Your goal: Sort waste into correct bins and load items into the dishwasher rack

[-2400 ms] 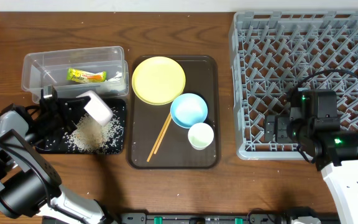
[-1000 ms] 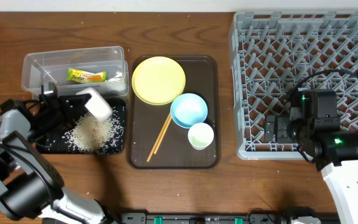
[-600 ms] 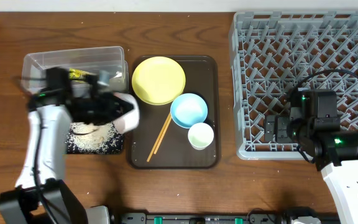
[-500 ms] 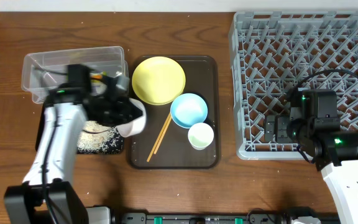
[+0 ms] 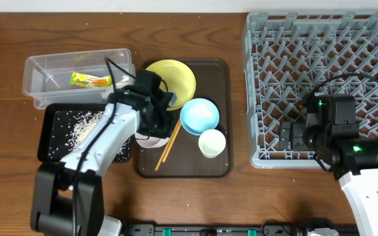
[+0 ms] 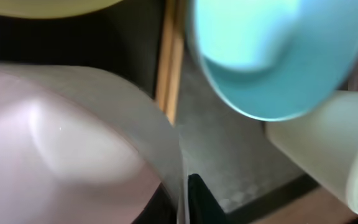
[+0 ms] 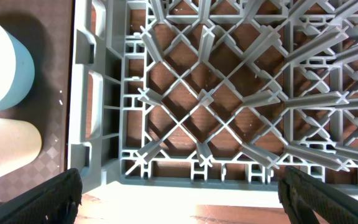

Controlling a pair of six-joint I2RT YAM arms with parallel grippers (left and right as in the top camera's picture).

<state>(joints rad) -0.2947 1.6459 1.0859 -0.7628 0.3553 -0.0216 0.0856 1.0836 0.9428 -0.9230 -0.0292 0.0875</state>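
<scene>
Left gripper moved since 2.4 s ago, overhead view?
Yes. The left gripper has swung right, from over the black tray to the brown serving tray's left edge, carrying the white bowl.

Place: you are looking at a robot lab bench.
Signs: robot arms are reaching over a wooden desk carrying a dishwasher rack.

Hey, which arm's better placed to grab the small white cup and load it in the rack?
Right, probably. The right tool is open and empty at the dishwasher rack edge nearest the small white cup. The left tool seems occupied with the white bowl.
</scene>
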